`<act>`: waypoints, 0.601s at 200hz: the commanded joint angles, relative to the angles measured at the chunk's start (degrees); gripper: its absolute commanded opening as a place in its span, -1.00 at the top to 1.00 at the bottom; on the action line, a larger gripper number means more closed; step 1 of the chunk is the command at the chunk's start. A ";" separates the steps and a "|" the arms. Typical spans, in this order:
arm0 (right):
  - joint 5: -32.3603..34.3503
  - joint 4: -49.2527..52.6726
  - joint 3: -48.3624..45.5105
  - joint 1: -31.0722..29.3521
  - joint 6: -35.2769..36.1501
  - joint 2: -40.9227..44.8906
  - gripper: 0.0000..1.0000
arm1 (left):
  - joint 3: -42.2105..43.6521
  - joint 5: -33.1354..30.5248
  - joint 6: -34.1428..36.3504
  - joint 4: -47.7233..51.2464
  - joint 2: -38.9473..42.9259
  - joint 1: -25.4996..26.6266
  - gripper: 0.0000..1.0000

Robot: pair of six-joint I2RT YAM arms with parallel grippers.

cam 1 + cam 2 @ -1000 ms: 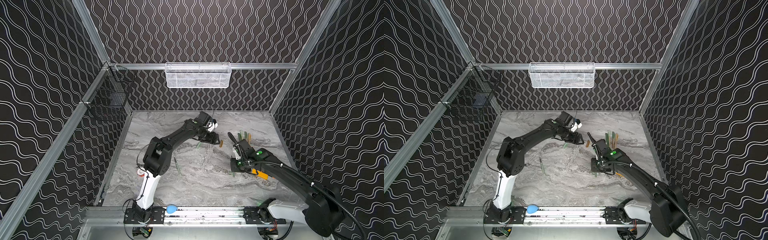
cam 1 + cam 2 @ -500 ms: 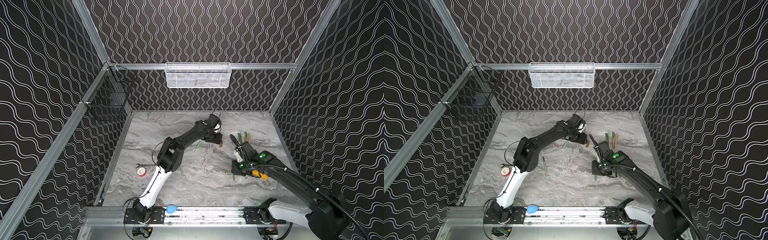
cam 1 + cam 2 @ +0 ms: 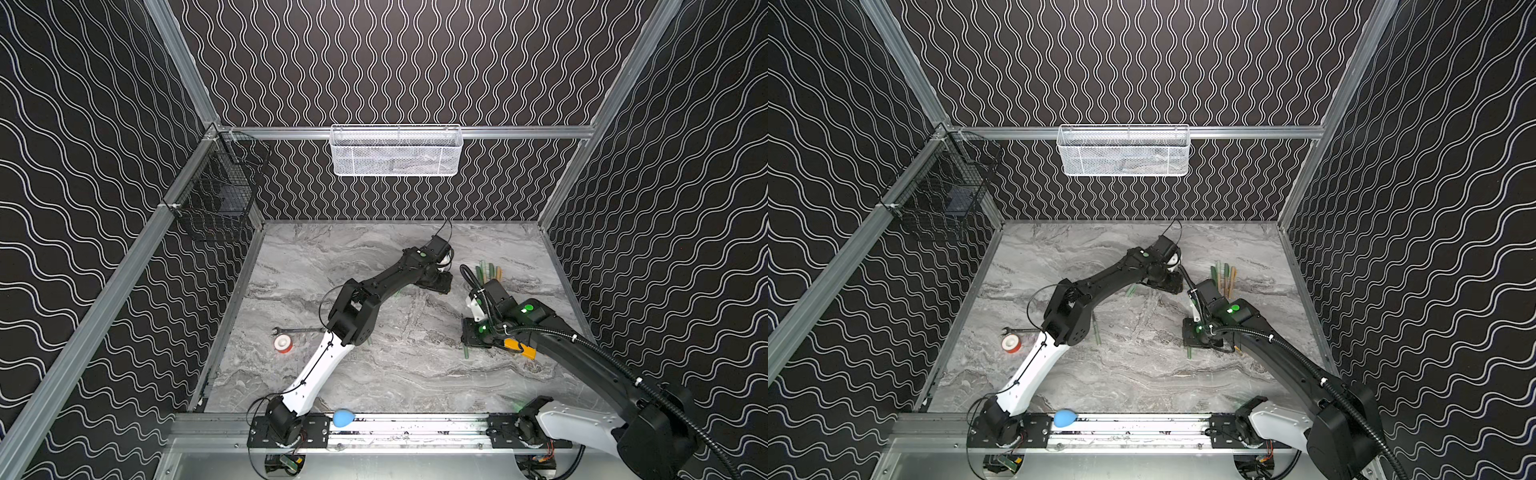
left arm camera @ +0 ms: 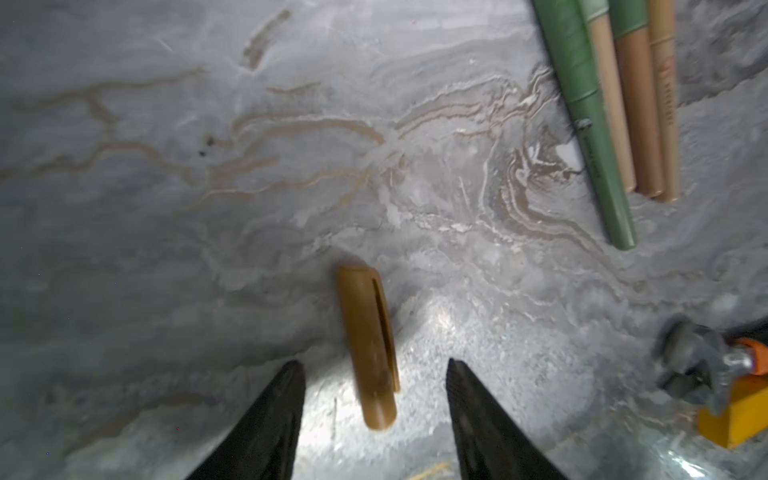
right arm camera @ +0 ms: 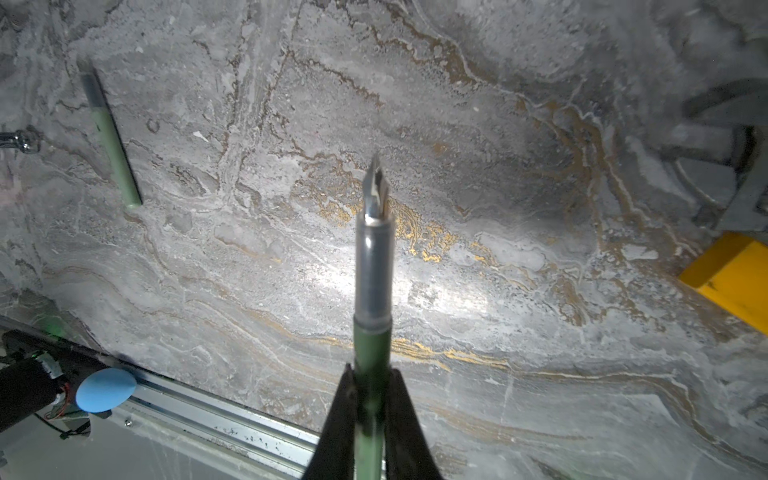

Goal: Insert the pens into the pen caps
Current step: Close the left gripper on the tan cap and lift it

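Lower centre, left wrist view: short tan-orange plastic pen cap (image 4: 368, 345) lies lengthwise between our jaws.
Left gripper (image 4: 374, 365): spread, straddling it, not touching.
Right gripper (image 5: 371, 372): pinching our slim dark-green pen (image 5: 372, 291).

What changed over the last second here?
The left gripper moved right over the tan cap, jaws open either side of it; its elbow swung right, uncovering the wrench and tape roll. The right gripper stays shut on the green pen.
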State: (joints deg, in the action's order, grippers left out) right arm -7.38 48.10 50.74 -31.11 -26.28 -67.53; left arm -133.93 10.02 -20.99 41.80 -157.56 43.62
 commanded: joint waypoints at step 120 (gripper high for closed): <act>-0.67 0.54 0.74 -0.08 1.41 -0.80 0.90 | -0.78 -2.25 -0.45 0.31 -0.96 0.41 0.56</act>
State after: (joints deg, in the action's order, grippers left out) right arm -7.79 49.10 50.92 -31.11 -25.61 -67.70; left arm -135.98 6.87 -20.99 41.58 -159.30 44.21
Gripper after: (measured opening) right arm 0.121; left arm 0.225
